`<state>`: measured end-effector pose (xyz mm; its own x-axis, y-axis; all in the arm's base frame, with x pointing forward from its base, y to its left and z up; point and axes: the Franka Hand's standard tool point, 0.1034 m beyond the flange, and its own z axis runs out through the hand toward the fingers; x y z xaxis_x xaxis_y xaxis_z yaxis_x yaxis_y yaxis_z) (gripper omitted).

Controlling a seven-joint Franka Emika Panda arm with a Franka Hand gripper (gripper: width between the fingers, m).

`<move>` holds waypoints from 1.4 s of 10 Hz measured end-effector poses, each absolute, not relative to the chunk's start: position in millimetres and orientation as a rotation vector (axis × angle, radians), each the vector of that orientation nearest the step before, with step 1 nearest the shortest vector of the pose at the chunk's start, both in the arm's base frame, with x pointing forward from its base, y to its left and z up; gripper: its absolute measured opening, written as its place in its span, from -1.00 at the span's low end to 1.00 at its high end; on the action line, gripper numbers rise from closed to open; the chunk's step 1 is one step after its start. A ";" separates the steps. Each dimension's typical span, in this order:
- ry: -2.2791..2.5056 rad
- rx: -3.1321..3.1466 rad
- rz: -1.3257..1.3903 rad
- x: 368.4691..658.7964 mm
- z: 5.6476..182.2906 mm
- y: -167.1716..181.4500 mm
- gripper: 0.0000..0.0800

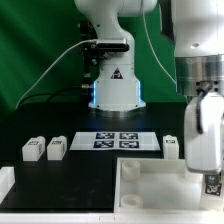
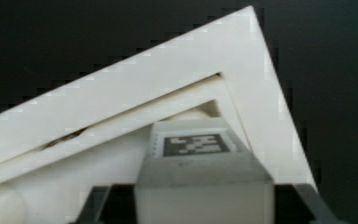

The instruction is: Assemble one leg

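My gripper [image 1: 210,172] hangs over the right end of the large white panel [image 1: 150,182] and is shut on a leg [image 1: 212,184], whose tag shows just below the fingers. In the wrist view the gripper [image 2: 197,198] has its dark fingers [image 2: 108,203] pressed on both sides of the white leg [image 2: 194,160]. The leg's tagged end lies inside a corner of the panel [image 2: 247,70], against its raised rim. Whether the leg touches the panel floor I cannot tell.
Two more legs [image 1: 33,149] [image 1: 57,148] stand on the black table at the exterior view's left, and another [image 1: 170,145] at the right. The marker board [image 1: 117,140] lies between them. The arm's white base [image 1: 113,85] stands behind.
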<state>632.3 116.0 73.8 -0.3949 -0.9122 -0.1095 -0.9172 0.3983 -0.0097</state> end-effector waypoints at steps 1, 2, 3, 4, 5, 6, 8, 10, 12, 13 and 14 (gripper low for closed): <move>2.516 -1.726 0.071 630.9 73.5 118.3 -0.26; 2.494 -1.759 0.064 630.9 73.3 118.1 -0.26; 2.489 -1.767 0.064 630.6 72.8 118.3 -0.26; 2.489 -1.767 0.064 630.6 72.7 118.4 0.18; 2.488 -1.769 0.064 630.5 72.6 118.4 0.18; 2.487 -1.771 0.064 630.5 72.4 118.4 0.52; 2.462 -1.791 0.059 628.4 77.6 122.9 0.59; 2.418 -1.783 0.051 633.3 106.4 130.9 0.62; 2.409 -1.782 0.049 633.0 111.9 131.1 0.62; 2.411 -1.786 0.050 632.4 109.2 131.2 0.62; 2.410 -1.787 0.050 632.4 109.3 131.3 0.62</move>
<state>632.4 131.3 109.3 -0.2842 -0.9496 -0.1320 -0.9543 0.2935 -0.0570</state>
